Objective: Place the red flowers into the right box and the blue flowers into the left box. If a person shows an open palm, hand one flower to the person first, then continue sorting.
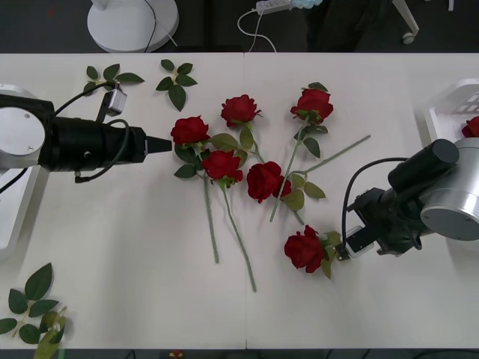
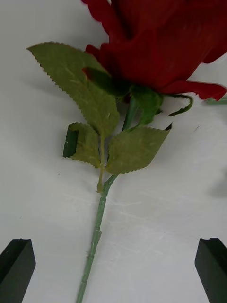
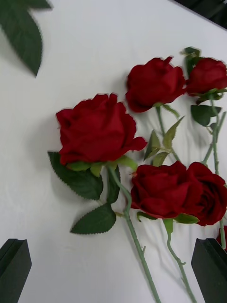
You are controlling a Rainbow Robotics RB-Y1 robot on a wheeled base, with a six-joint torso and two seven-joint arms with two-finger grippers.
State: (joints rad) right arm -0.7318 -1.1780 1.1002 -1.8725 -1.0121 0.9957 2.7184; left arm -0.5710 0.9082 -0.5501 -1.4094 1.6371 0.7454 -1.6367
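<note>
White table [image 1: 112, 247] is carrying everything. Right box [image 1: 449, 112] is sitting at the table's far right edge, partly behind the right arm, with one red flower [image 1: 471, 127] already lying in it. A strip of white tray is showing at the left edge under the left arm — probably the left box [image 1: 15, 217], can't tell more.

Red flowers are lying mid-table: a loose cluster of five heads – one [image 1: 190, 130] nearest the left hand, one [image 1: 239, 110] behind it, one [image 1: 313, 104] further right, two [image 1: 222, 165] [image 1: 266, 181] in the middle with one stem running toward the robot, the other right and away from it. A sixth rose [image 1: 304, 248] is lying apart, closer to the robot, right beside the right hand.

Right hand [image 1: 350, 247] is hovering low, just beside that lone rose; in the right wrist view its black fingers [image 2: 19, 265] are standing spread wide, the rose stem [image 2: 97, 227] running between them, not touching either – nothing pinched.

Left hand [image 1: 161, 143] is pointing at the leftmost rose of the cluster; left wrist view is showing its fingers [image 3: 14, 265] spread too, that rose [image 3: 97, 128] lying ahead of them, ungripped.

Loose green leaf sprigs are lying far left [image 1: 111, 75], far centre [image 1: 177, 81] and at the near left corner [image 1: 30, 307].
</note>
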